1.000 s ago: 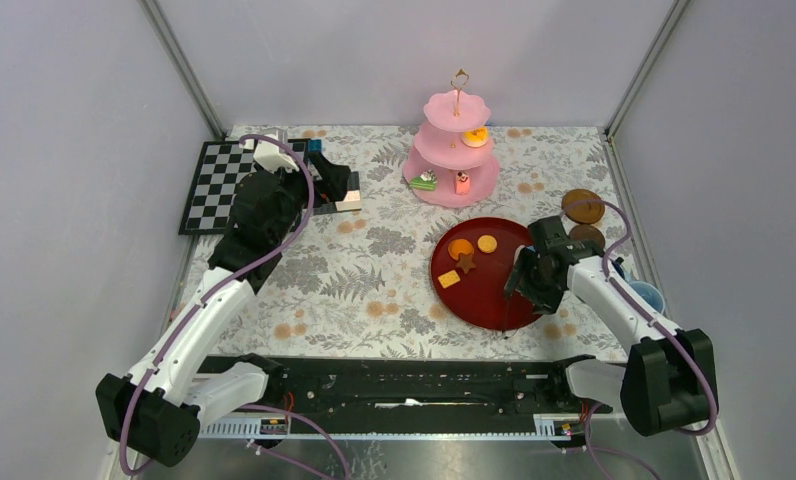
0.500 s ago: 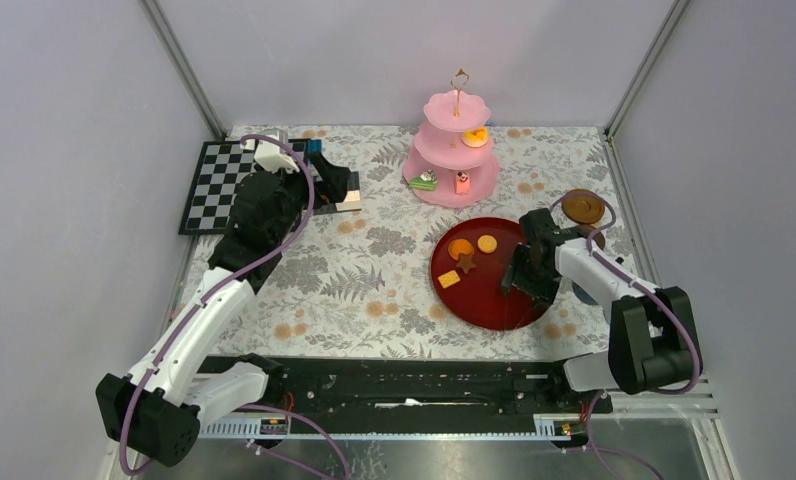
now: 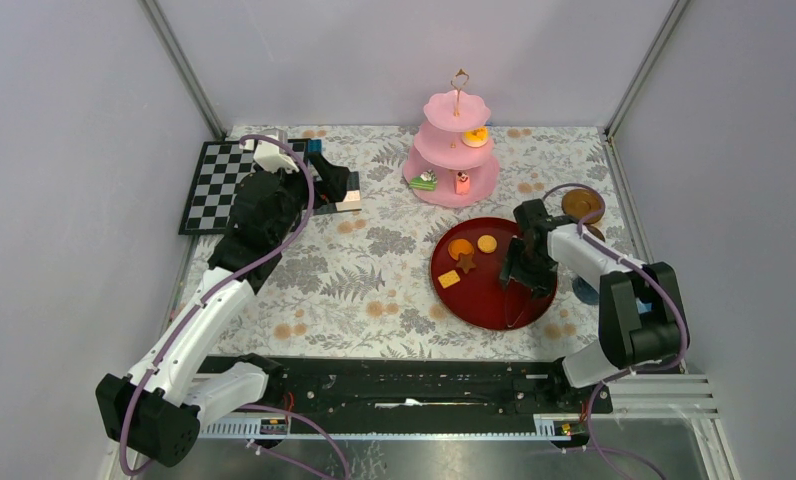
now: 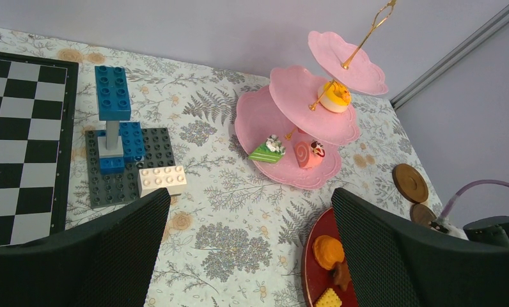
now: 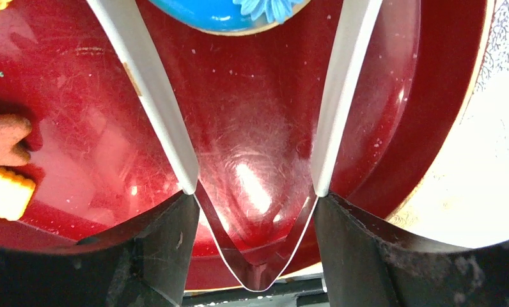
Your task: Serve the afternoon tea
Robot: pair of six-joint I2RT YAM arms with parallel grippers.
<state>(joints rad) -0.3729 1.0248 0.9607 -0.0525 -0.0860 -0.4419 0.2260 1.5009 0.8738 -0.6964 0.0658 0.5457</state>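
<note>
Working over the tray [image 3: 484,300] with the right gripper [image 5: 255,211], clamped on the tongs [image 5: 341,96] near their bend and pressing them only partway, with both blades splayed and nothing pinched between them. Going for the blue sweet [image 5: 229,13], lying on the tray at the top edge of the right wrist view, in line with the gap between the blades; hard to say whether the tips already flank it, being cut off by the frame. To do this well: slide forward low and level until both tips straddle the sweet at its widest part, then squeeze slowly and evenly, just enough to seat the blades on its rim. Likely slippery, round and glossy on a glossy tray, so avoid snapping shut and squirting it away. Lift straight up first, clear of the tray's raised rim, and steer wide of the donut [image 3: 461,248], star [image 3: 466,263] and square biscuit [image 3: 449,279] on the tray's left half. Carry to the stand [image 3: 452,160], well apart at the far side of the table [image 3: 374,270], and pick a bare patch of a tier away from the cake [image 3: 423,181], roll [image 3: 462,183] and yellow sweet [image 3: 475,136] already there. No call for the left gripper [image 4: 250,198]: hanging empty with jaws apart near the blocks [image 4: 121,137], well clear of all this.
</note>
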